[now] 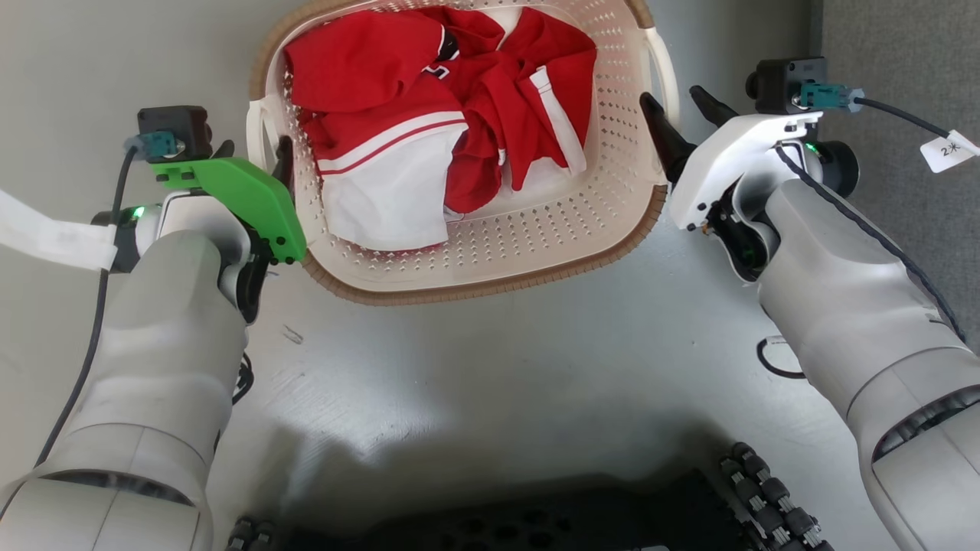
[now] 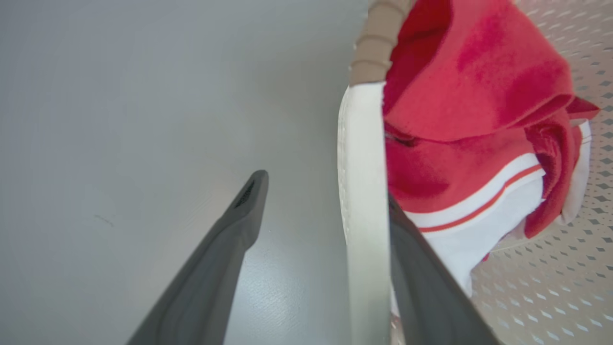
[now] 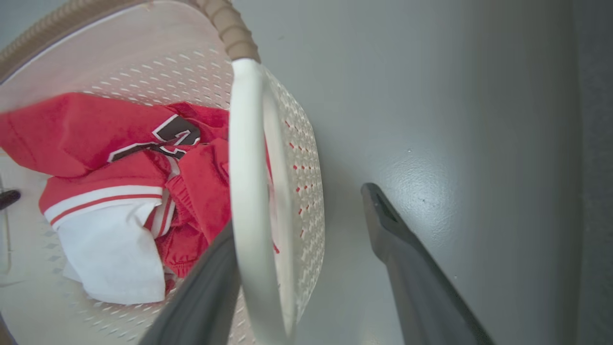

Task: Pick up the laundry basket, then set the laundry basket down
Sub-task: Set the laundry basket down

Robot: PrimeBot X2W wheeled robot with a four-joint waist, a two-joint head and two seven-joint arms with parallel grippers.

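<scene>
The laundry basket (image 1: 490, 252) is cream-white and perforated with a brown woven rim, and it sits on the grey floor at the top centre of the head view. Red and white clothes (image 1: 444, 99) lie piled inside it. My left gripper (image 1: 256, 149) is open and straddles the basket's left loop handle (image 2: 364, 191), one finger inside the basket and one outside. My right gripper (image 1: 672, 98) is open too, with the right loop handle (image 3: 246, 167) between its fingers (image 3: 383, 215). The handle hides part of each inner finger.
The robot's dark base with its roller wheels (image 1: 766, 490) fills the bottom edge. A darker grey strip (image 1: 896, 46) runs along the right. A white strap (image 1: 46, 237) crosses the left edge, and a tagged cable (image 1: 945, 149) hangs at the right.
</scene>
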